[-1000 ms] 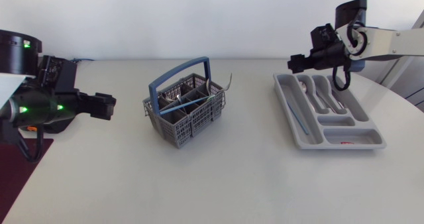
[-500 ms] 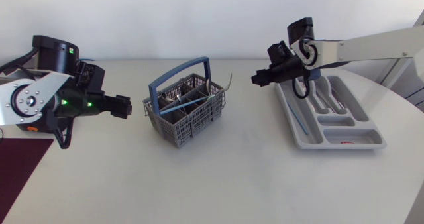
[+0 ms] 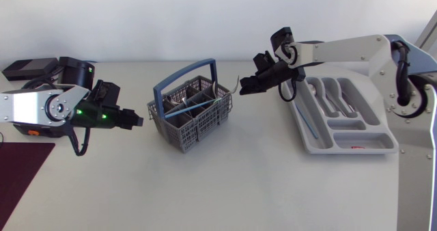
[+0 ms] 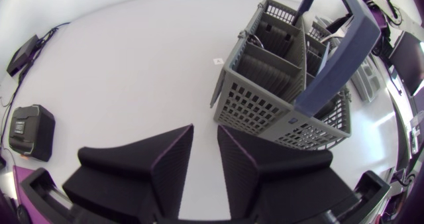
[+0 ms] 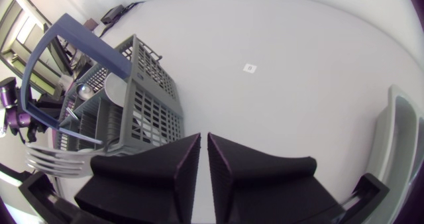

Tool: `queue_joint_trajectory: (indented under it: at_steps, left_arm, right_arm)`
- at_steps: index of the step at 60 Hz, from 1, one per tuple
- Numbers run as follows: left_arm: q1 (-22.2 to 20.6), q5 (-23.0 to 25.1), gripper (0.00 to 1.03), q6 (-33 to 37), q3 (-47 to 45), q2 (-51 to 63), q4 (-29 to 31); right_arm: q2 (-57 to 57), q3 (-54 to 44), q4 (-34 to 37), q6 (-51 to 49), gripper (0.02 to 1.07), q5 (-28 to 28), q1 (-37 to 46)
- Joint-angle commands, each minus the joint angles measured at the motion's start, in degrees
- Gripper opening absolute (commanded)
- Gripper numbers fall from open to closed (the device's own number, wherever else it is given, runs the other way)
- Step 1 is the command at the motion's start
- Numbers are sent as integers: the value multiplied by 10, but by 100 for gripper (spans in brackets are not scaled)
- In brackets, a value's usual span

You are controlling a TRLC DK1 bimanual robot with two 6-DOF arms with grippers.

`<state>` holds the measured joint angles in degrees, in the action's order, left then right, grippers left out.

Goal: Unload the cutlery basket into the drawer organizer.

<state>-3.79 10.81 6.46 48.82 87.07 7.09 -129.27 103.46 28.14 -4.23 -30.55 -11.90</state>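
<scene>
While right claw (image 3: 244,87) hangs pressed together beside the cutlery basket (image 3: 198,126), left claw (image 3: 137,120) slightly parted opposite, the fork (image 3: 237,83) leaning over its rim looks light, stiff, slippery: best pinched at the neck.

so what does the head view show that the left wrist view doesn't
Only the head view, clearly: the organizer with spoons in it.
Only the left wrist view: the left gripper close up, with a narrow gap between its fingers and nothing in it, and the basket's near compartments, which look empty.
Both: the basket with its blue handle, the left gripper, the right gripper (only partly in the left wrist view, behind the handle) and the table.
</scene>
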Motion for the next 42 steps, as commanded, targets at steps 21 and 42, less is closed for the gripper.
queue_joint_trajectory:
  at_steps: [21,42]
  left_arm:
    - [-11,39,4,-14,24,46,-21]
    - [-13,69,4,-18,34,47,-21]
  right_arm:
    - [-98,126,118,42,15,-147,-5]
    - [-44,26,133,3,15,-188,-1]
